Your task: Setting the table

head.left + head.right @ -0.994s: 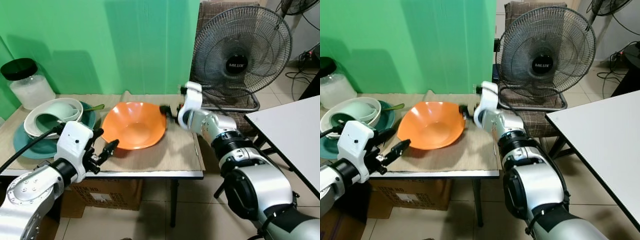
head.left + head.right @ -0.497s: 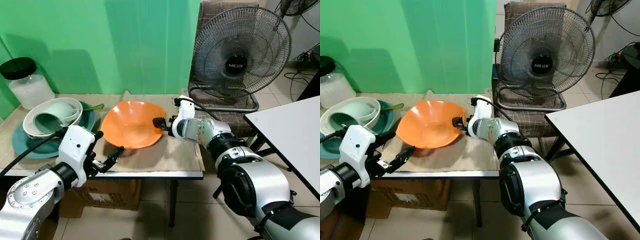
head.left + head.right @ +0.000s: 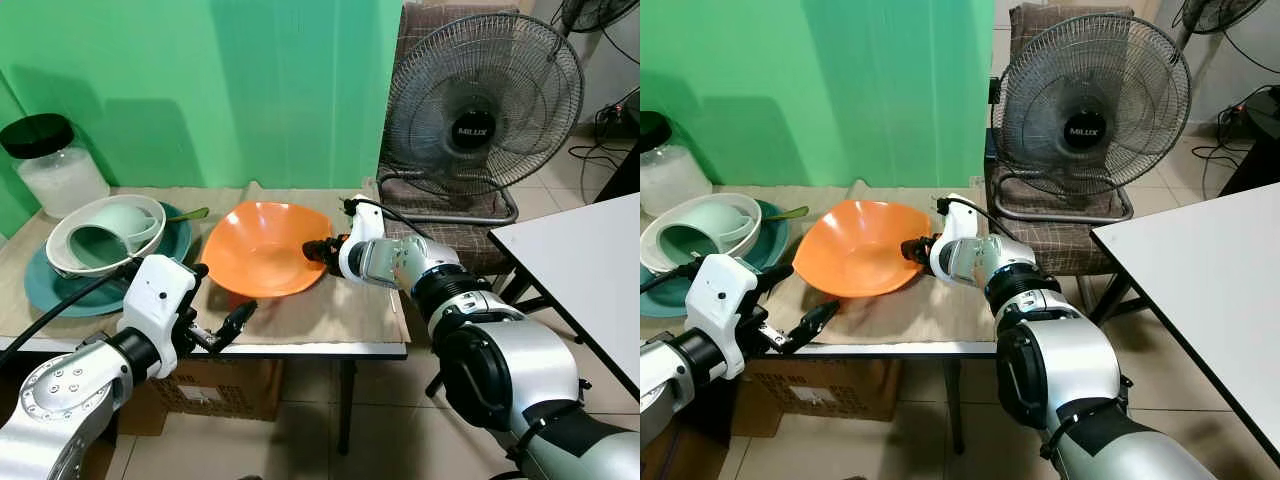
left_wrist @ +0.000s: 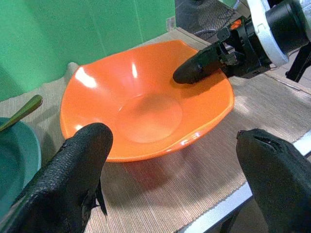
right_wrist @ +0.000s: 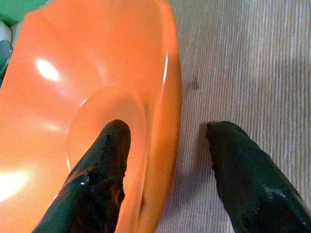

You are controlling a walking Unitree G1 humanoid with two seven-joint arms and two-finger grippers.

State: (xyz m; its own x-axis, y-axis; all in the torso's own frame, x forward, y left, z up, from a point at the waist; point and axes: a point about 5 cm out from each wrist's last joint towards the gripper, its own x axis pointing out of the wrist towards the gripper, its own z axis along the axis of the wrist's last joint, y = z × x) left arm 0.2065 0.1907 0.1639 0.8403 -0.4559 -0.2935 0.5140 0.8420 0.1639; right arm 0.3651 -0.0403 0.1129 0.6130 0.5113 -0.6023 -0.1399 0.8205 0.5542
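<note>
An orange bowl (image 3: 262,248) sits on a woven mat (image 3: 340,300) in the middle of the small table. My right gripper (image 3: 318,248) is at the bowl's right rim, open. One finger (image 5: 99,179) lies inside the bowl and the other (image 5: 248,189) outside it on the mat, with the rim (image 5: 170,97) between them. My left gripper (image 3: 215,298) hovers open near the table's front edge, a short way in front of the bowl (image 4: 146,107), holding nothing.
At the table's left stand a teal plate (image 3: 55,290) under a white bowl (image 3: 70,235) with a mint cup, a spoon (image 3: 190,214) and a black-lidded jar (image 3: 55,165). A fan (image 3: 470,110) rests on a chair behind, a white table (image 3: 590,260) is at right, and a cardboard box (image 3: 215,385) is underneath.
My right gripper has come down and leftward from beside the bowl until its fingers straddle the right rim. My left gripper has sunk a little toward the table's front edge.
</note>
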